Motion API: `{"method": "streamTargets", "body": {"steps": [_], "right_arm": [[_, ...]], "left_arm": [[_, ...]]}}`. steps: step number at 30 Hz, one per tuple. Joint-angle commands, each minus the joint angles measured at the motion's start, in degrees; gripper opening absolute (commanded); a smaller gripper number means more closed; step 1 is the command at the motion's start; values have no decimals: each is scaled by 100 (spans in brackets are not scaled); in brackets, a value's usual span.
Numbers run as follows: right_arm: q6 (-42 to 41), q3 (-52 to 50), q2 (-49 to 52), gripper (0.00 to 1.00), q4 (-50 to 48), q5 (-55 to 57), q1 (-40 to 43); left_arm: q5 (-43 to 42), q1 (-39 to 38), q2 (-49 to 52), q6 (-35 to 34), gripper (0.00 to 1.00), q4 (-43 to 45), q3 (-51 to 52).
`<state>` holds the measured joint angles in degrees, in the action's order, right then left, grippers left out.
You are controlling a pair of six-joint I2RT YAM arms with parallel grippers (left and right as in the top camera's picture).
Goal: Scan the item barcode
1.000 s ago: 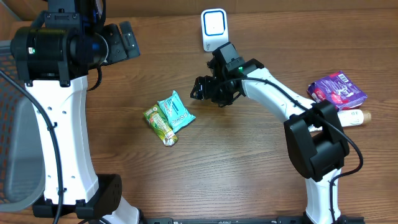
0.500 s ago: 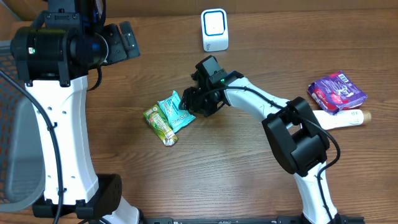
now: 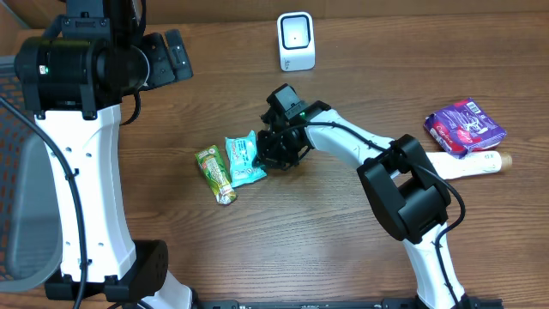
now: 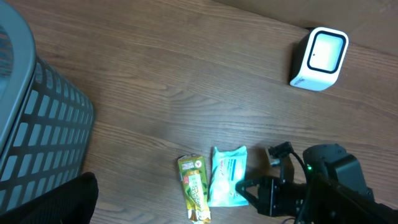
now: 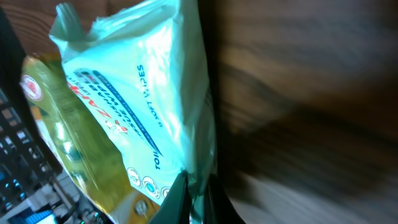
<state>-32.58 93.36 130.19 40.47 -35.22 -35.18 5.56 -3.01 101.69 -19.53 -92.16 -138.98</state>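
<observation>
A teal wipes packet point(image 3: 243, 160) lies on the wooden table beside a green snack packet point(image 3: 215, 174). My right gripper point(image 3: 268, 157) is down at the teal packet's right edge. In the right wrist view the gripper point(image 5: 198, 193) is shut, pinching the edge of the teal packet point(image 5: 137, 106), with the green packet point(image 5: 68, 155) just behind it. The white barcode scanner point(image 3: 296, 40) stands at the table's back, apart from both. My left gripper point(image 3: 176, 56) hangs high at the back left, open and holding nothing; its camera looks down on the teal packet point(image 4: 227, 183) and the scanner point(image 4: 318, 58).
A purple packet point(image 3: 464, 126) and a white bottle point(image 3: 476, 162) lie at the right edge. A grey slatted basket point(image 4: 37, 137) stands on the table's left side. Bare wood stretches between the packets and the scanner.
My right gripper swung from near the scanner leftward and down to the teal packet and shut on its edge. Both packets turned slightly clockwise, and the green one shifted slightly left. The left arm stayed put.
</observation>
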Motion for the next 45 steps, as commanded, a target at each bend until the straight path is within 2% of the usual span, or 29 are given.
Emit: {"method": "streamTargets", "body": {"steps": [1,4,7,11,13,14,16,17,24,29,34,37,38,40,45], "right_arm": [[511,-28,-310,4,608,730,413],[1255,-28,-568,4,1257,1488,669],[2369,-31,-695,4,1956,2500,909],[2712,-33,-686,6,2398,3644,1123],[2708,-33,-686,15,2430,3971,1189],[2710,-33,-686,34,2433,4048,1215],[2702,-28,-686,57,2430,4070,1276],[2653,2,-688,61,2444,4046,1305],[2647,717,-782,62,2629,3851,1237],[3056,999,-782,65,2514,3821,802],[3292,791,-772,66,2439,4170,365],[3399,612,-772,73,2304,4398,153],[3473,520,-772,79,2227,4496,81],[3482,306,-772,83,2041,4852,-63],[3582,-247,-772,84,1519,5821,-380]], "left_arm": [[-28,-2,-11,-61,99,2,9],[-28,-2,-13,-61,100,2,9],[-28,-2,-11,-61,100,2,9],[-28,-2,-11,-61,100,2,9],[-28,-2,-11,-61,100,2,9],[-28,-2,-11,-61,99,4,9],[-28,-2,-11,-61,100,2,9],[-28,-2,-11,-61,100,2,9],[-28,-2,-11,-61,100,2,9],[-28,-2,-11,-61,100,2,9],[-28,-2,-11,-61,100,2,9],[-28,-2,-11,-61,100,2,9],[-28,-2,-11,-61,100,4,9],[-28,-2,-11,-61,100,2,9],[-28,-2,-11,-61,100,2,9]]}}
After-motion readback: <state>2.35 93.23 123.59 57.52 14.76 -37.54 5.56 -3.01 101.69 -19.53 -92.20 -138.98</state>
